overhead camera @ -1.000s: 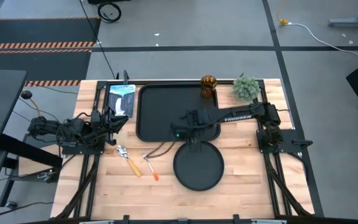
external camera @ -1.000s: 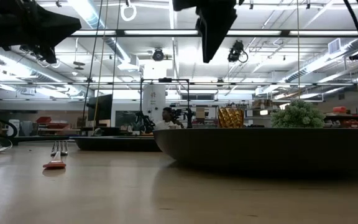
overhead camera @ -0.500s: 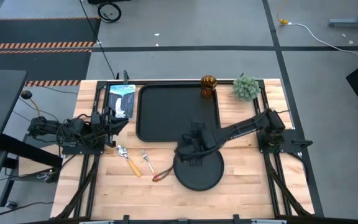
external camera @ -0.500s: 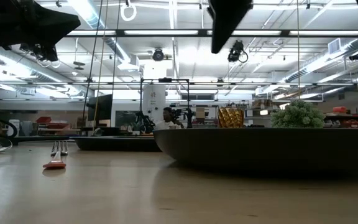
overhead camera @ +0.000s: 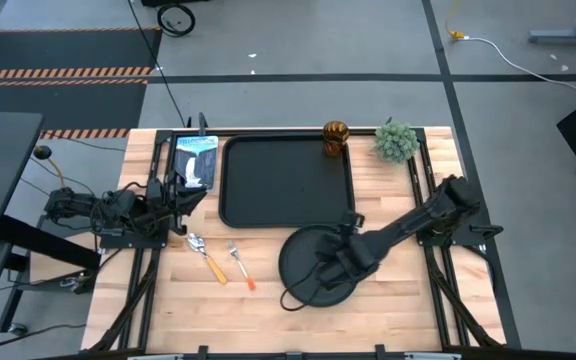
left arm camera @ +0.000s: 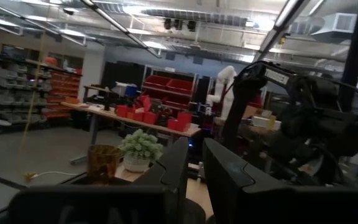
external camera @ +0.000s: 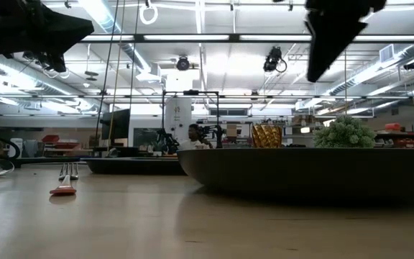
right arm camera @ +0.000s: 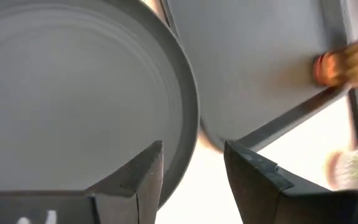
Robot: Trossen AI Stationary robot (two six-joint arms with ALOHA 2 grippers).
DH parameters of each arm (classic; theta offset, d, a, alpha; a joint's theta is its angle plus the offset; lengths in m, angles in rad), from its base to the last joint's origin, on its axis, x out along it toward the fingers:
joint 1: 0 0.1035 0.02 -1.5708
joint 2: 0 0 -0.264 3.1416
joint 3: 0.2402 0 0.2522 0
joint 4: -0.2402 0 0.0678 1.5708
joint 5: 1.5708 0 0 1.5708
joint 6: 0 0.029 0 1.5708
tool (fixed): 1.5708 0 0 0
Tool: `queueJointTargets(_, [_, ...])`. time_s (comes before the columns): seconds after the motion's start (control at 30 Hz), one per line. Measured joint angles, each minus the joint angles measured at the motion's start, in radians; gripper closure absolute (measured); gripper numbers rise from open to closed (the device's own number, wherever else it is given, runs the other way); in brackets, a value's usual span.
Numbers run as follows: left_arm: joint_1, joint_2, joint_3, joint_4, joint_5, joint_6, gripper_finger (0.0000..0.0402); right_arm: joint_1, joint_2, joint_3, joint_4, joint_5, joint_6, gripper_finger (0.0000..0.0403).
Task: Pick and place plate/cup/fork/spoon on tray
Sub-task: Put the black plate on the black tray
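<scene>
**Right arm over the plate on a wooden bench in a workshop**

The surface is a light wooden table (overhead camera: 388, 290) framed by dark rails. The tray (overhead camera: 286, 182) lies flat at the far middle of it, bare except for the cup. The cup (overhead camera: 335, 136) stands upright just inside the tray's far right corner, and a small green plant (overhead camera: 396, 141) stands near it to the right. A blue-white picture card (overhead camera: 195, 160) lies just beside the tray's left edge. The plate (overhead camera: 303, 262) rests on the wood just in front of the tray, its rim close to the tray's near edge. To the plate's left lie the spoon (overhead camera: 206, 258) and the fork (overhead camera: 240, 265), side by side and apart from each other.

The right gripper (overhead camera: 330, 272) hangs over the plate's right part; in its wrist view the fingers (right arm camera: 135, 175) stand narrowly apart, holding nothing, with the plate's rim below them. The left gripper (overhead camera: 180, 192) waits at the table's left edge beside the card; its fingers (left arm camera: 169, 177) are nearly together with only a slim gap, empty.

Around the table is grey concrete floor (overhead camera: 318, 50) with hazard-striped matting (overhead camera: 58, 55) at the far left. The low view shows a hall with strip lights (external camera: 192, 37) overhead and shelving behind; the left wrist view shows red bins (left arm camera: 166, 118) on benches.
</scene>
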Motion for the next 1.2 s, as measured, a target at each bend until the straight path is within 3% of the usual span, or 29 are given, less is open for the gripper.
queueJointTargets(0.33, [0.009, 0.0, 0.0, 0.008, -0.007, -0.018, 0.0345, -0.034, -0.281, -0.399, 0.281, -0.178, 0.313, 0.0228])
queueJointTargets(0.5, [0.009, 0.0, 0.0, 0.018, -0.007, -0.018, 0.0345, -0.088, -0.357, -0.571, 0.413, -0.294, 0.402, 0.0228])
queueJointTargets(0.8, [0.009, 0.0, 0.0, 0.02, -0.007, -0.016, 0.0345, -0.189, -0.38, -0.725, 0.616, -0.447, 0.326, 0.0228])
queueJointTargets(1.2, [0.009, 0.0, 0.0, 0.019, -0.007, -0.016, 0.0345, -0.243, -0.38, -0.798, 0.751, -0.511, 0.254, 0.0246])
